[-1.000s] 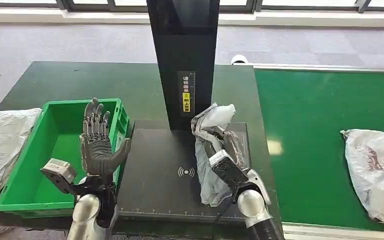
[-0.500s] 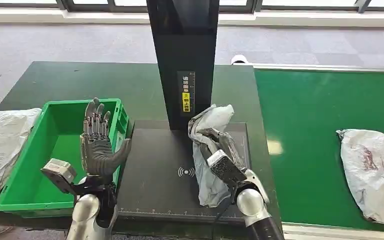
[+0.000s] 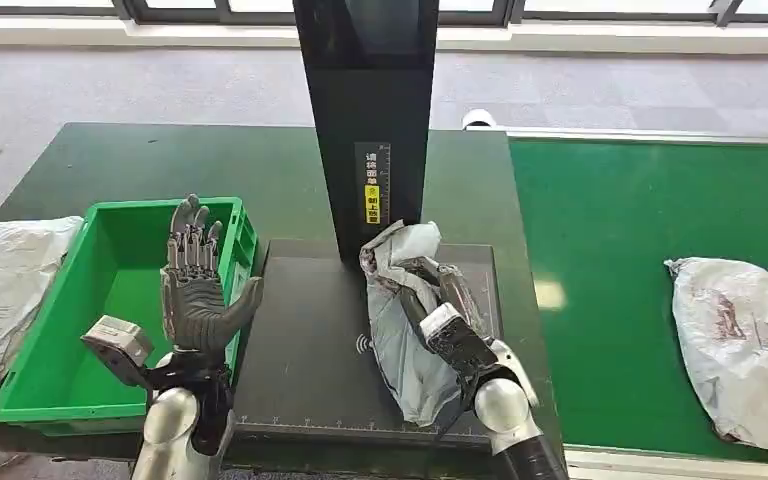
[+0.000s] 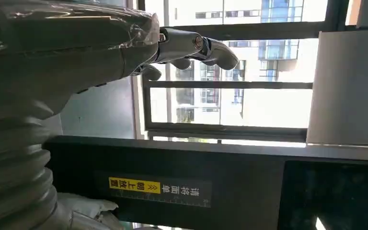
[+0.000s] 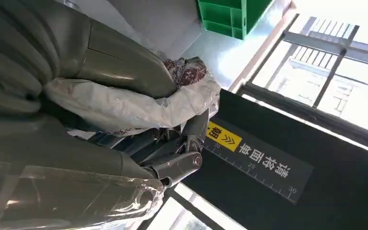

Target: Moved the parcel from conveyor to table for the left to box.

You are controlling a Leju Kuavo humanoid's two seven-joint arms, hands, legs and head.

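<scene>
The grey parcel point(image 3: 403, 320) is clamped in the right hand point(image 3: 447, 312) over the scanner pad point(image 3: 310, 350), presumably so it's reachable by the spread, empty left hand point(image 3: 196, 290) beside the green bin point(image 3: 60, 330).

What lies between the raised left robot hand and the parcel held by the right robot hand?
In the head view, bare black scale platform lies between the left robot hand and the parcel that the right robot hand grips.

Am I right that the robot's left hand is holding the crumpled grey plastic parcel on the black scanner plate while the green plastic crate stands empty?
Not quite: the head view shows the right hand holding the crumpled grey plastic parcel on the black scanner plate. The left hand is raised and holds nothing. The green plastic crate does stand empty.
</scene>
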